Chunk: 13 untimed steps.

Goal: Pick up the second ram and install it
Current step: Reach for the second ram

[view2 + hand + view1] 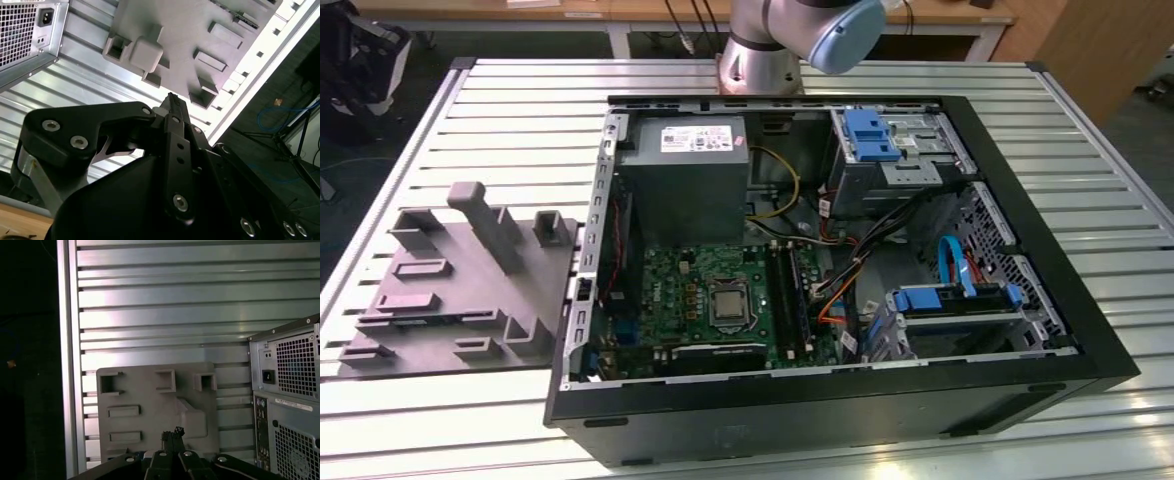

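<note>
Gripper (172,432) (172,100) fingers pressed together, above gray holder block (150,405) (190,30) in both wrist views. In the exterior view, block (454,290) sits at the exterior view's left of open PC case (1067,330).

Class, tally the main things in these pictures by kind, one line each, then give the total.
Open black computer case: 1
Gray plastic holder block: 1
Green motherboard: 1
Silver robot arm: 1
Black metal tool: 1
Total: 5
</note>
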Each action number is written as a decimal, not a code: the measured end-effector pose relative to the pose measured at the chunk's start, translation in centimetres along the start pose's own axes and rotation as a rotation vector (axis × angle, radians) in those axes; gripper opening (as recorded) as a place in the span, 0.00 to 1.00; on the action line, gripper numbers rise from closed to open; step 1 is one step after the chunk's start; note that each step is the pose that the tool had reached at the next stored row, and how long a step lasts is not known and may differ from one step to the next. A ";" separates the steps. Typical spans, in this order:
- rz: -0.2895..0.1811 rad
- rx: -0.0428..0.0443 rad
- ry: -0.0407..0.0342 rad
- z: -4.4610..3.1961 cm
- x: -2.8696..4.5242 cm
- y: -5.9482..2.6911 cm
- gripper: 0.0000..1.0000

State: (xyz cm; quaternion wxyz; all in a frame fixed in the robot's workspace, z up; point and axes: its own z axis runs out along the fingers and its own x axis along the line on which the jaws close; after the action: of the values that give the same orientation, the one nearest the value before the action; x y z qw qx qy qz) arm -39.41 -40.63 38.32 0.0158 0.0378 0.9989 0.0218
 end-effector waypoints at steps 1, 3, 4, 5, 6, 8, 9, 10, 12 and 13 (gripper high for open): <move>0.000 0.0000 0.0001 0.01 0.09 -0.01 0.10; 0.000 0.0000 0.0000 0.01 0.08 -0.01 0.10; 0.000 0.0000 0.0001 0.01 0.08 -0.01 0.10; 0.000 0.0000 0.0001 0.01 0.09 -0.02 0.10; 0.000 0.0000 0.0001 0.03 0.10 -0.03 0.10; 0.000 0.0000 0.0001 0.14 0.13 -0.14 0.10; 0.000 0.0001 0.0002 0.19 0.14 -0.21 0.10; 0.000 0.0000 0.0001 0.27 0.16 -0.30 0.10; 0.000 0.0002 0.0002 0.42 0.17 -0.49 0.10; 0.000 0.0003 0.0002 0.50 0.18 -0.59 0.10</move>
State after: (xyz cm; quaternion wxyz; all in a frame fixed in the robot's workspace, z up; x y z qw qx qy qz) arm -39.61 -41.18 37.79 0.0157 0.0378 0.9989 0.0217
